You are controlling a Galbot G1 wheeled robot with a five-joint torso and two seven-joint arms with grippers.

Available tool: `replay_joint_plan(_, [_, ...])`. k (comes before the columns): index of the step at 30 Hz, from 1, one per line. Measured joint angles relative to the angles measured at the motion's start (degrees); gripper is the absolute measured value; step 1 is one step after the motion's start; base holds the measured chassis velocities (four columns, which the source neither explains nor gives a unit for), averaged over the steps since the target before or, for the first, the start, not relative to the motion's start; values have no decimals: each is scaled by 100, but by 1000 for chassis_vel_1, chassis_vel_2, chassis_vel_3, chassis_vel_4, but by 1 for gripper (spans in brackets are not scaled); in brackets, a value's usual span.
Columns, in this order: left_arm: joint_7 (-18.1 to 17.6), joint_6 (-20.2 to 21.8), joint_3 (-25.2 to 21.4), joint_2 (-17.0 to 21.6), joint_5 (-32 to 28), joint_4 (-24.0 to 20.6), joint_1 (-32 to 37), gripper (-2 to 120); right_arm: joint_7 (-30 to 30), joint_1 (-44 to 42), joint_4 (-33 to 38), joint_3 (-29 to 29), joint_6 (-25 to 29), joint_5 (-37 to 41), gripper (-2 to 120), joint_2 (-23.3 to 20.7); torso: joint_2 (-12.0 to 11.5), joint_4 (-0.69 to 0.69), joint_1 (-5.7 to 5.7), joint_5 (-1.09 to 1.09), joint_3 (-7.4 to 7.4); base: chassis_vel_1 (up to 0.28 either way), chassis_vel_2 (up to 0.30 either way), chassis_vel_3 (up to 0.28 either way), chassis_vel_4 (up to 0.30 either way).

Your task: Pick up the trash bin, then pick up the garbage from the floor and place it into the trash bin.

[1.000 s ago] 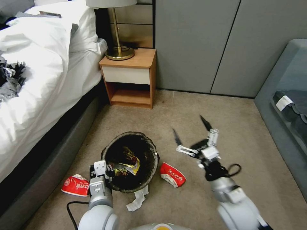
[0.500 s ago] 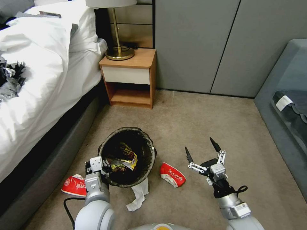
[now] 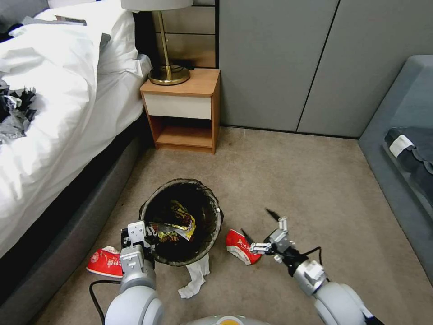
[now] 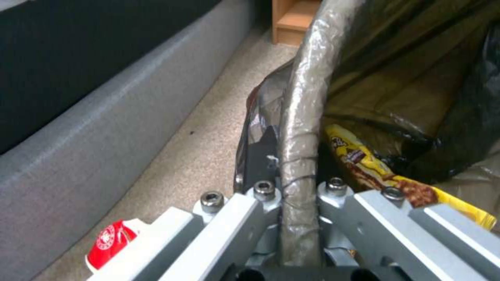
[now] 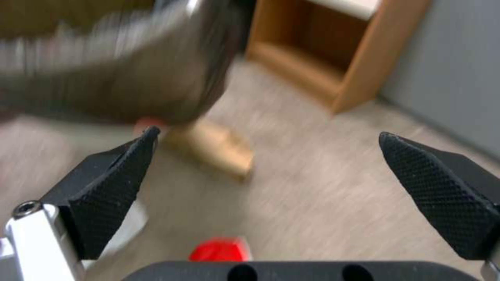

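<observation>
The trash bin (image 3: 212, 198), lined with a dark bag, hangs from my left gripper (image 3: 135, 240), which is shut on its near rim (image 4: 301, 117). A yellow wrapper (image 3: 179, 226) lies inside it (image 4: 372, 171). On the carpet lie a red-and-white wrapper (image 3: 241, 247) right of the bin, another (image 3: 105, 262) to its left, and a white tissue (image 3: 194, 277) below it. My right gripper (image 3: 259, 224) is open, low over the carpet just right of the nearer red wrapper (image 5: 218, 249). The right wrist view also shows a blurred tan piece (image 5: 213, 150) beneath the bin.
The bed (image 3: 58, 113) and its grey base (image 3: 67, 243) run along the left. A wooden nightstand (image 3: 182, 113) with a lamp stands at the back, grey cabinet doors (image 3: 293, 63) behind it. A grey sofa edge (image 3: 397, 149) is at the right. Bare carpet (image 3: 315, 180) lies between.
My right gripper has dropped and swung left, from above the carpet down to beside the red wrapper. The bin in my left gripper shifted slightly left, then held still.
</observation>
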Motion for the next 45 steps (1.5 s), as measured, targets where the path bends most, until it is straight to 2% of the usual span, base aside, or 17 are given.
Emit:
replay_joint_plan(3, [5,-8,49,-22,36,-26,48,0,-328,431,-783,-447,-98,-112,100,58,0,0,0,-1,0,0,0,0,0])
replay_joint_plan(4, [5,-8,49,-22,36,-26,48,0,-328,431,-783,-447,-98,-112,100,58,0,0,0,-1,0,0,0,0,0])
replay_joint_plan(8, [5,-12,81,-60,54,-25,46,0,-516,647,-1515,-689,-21,-346,100,244,0,-1,0,-1,0,0,0,0,0])
replay_joint_plan(16, [5,-13,107,-91,64,41,-10,0,-624,986,-2290,-696,142,-591,100,609,0,-1,0,-2,0,0,0,0,0])
replay_joint_plan(19, [5,-13,146,-124,71,76,-33,0,-623,1281,-2842,-637,200,-636,100,847,0,0,0,-2,0,0,0,0,0])
replay_joint_plan(31, [8,-7,165,-123,71,157,-92,0,-620,1826,-3793,-472,289,-602,100,1223,0,0,0,-2,0,0,0,0,0])
replay_joint_plan(34, [8,-7,176,-130,71,158,-95,0,-621,1894,-3932,-496,300,-594,93,1240,0,-1,0,-2,0,0,0,0,0])
replay_joint_plan(36, [9,-5,185,-135,74,158,-93,0,-639,1959,-4091,-501,358,-577,82,1282,0,-1,0,-2,0,0,0,0,0])
replay_joint_plan(37, [9,-5,185,-135,74,158,-93,0,-639,1959,-4091,-501,358,-577,82,1282,0,-1,0,-2,0,0,0,0,0])
replay_joint_plan(38, [9,-5,186,-136,75,158,-93,0,-638,1975,-4141,-500,376,-565,77,1302,0,0,0,-2,0,0,0,0,0])
replay_joint_plan(41, [9,-3,186,-136,76,158,-100,0,-628,1974,-4154,-500,390,-545,69,1309,0,-1,0,-2,0,0,0,0,0])
replay_joint_plan(43, [9,0,197,-140,77,158,-111,0,-605,1944,-4123,-500,396,-527,57,1302,0,-1,0,-2,0,0,0,0,0])
replay_joint_plan(45, [9,1,207,-144,81,158,-114,0,-589,1930,-4107,-501,399,-523,54,1297,0,-1,0,-2,0,0,0,0,0])
